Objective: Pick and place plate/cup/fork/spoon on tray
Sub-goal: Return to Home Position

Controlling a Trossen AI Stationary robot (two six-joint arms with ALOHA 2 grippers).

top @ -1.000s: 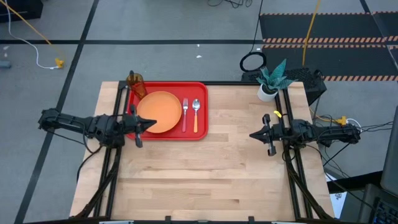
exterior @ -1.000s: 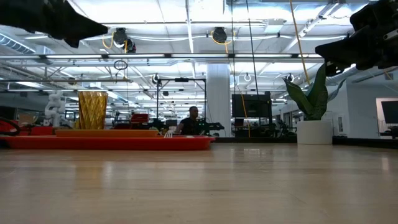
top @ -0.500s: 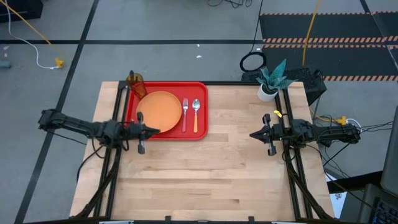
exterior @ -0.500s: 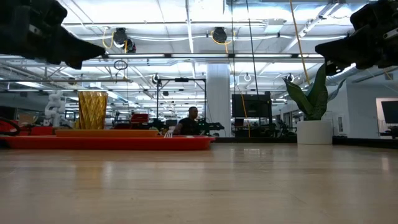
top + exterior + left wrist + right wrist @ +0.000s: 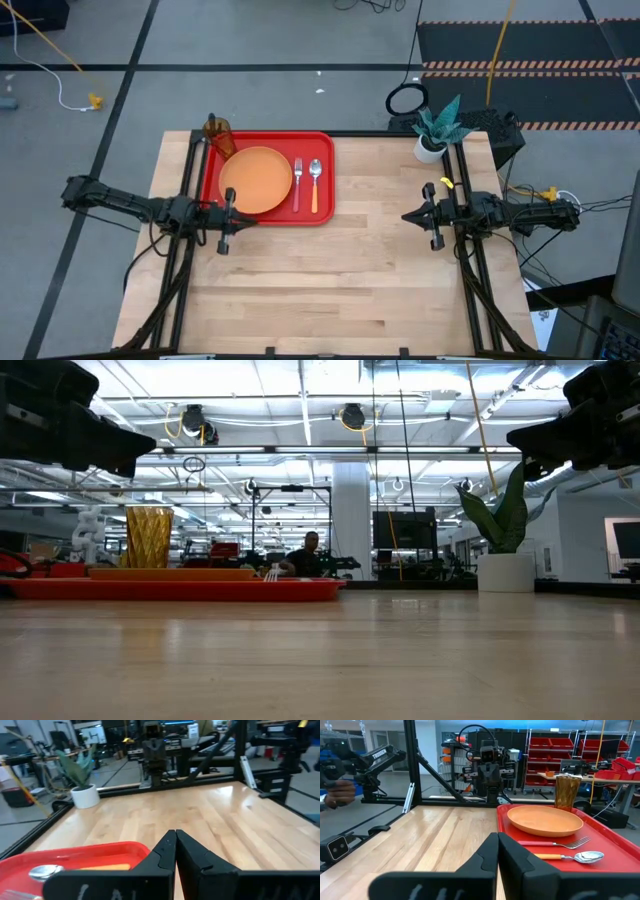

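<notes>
Although all four pieces lie on the large bright red rectangular tray (image 5: pixel 266 177), the small translucent amber tumbler (image 5: pixel 218 133) looks light and tippy; I would grip its middle. My left tool (image 5: pixel 226 219) and right tool (image 5: pixel 424 215) are closed, empty.

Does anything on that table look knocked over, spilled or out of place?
Nothing stands out. The plate, the fork and the spoon lie neatly on the red tray, the cup stands upright at its far corner, and the potted plant is upright too. No spill or damage shows.
</notes>
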